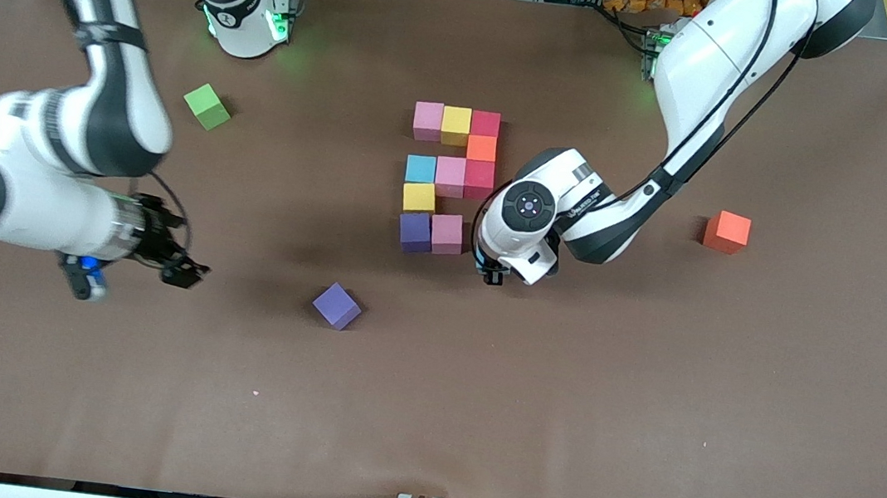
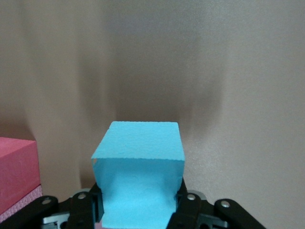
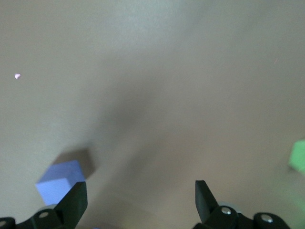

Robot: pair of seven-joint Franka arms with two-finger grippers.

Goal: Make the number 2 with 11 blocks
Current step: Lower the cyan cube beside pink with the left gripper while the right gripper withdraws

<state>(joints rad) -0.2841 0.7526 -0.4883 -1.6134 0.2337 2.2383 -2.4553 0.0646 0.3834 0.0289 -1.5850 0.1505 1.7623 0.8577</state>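
From the front, a loose purple matte cube (image 1: 336, 305) lay nearest us, the unfinished number 2 (image 1: 450, 179) farther off. In the left wrist view, our left gripper (image 2: 138, 202) clenched a light blue matte cube (image 2: 139, 176) beside the bottom row's pink block (image 2: 16, 174); we judged lowering it flush came next. In the right wrist view, our right gripper (image 3: 140, 200) was on the move, released.

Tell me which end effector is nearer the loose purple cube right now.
Left, by a small margin. The left end effector, shut on a light blue cube, sits beside the digit's bottom row. The right end effector, open, hangs toward the right arm's end from the purple cube.
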